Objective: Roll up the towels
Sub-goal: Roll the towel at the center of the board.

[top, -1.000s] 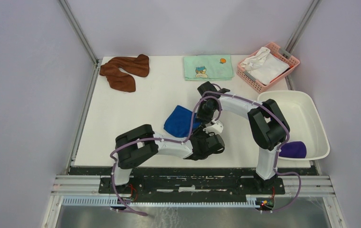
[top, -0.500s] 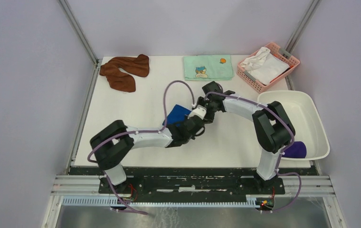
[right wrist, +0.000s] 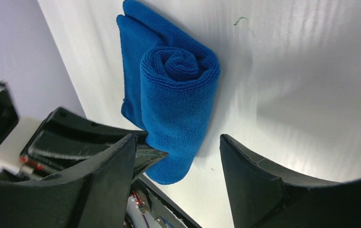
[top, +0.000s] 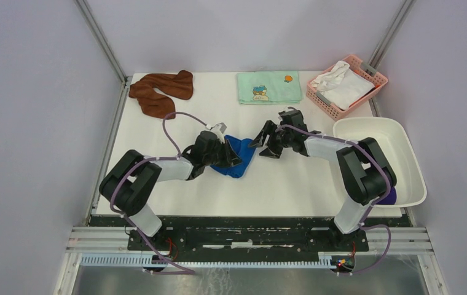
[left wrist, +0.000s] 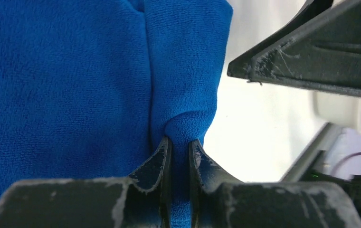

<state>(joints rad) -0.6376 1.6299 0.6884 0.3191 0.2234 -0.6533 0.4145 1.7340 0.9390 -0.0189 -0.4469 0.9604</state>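
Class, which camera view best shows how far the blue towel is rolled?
Right wrist: the blue towel shows its rolled spiral end. Top external shows a small blue shape, partly covered. Left wrist shows only fabric pinched by the left gripper.

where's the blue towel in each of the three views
Top external: blue towel at the table's centre, between the two arms.
Left wrist: blue towel fills the left and middle, a fold pinched in the left claw.
Right wrist: blue towel upper middle, rolled end toward the camera, ahead of the open right claw.
Shared landmark: the white table under it.
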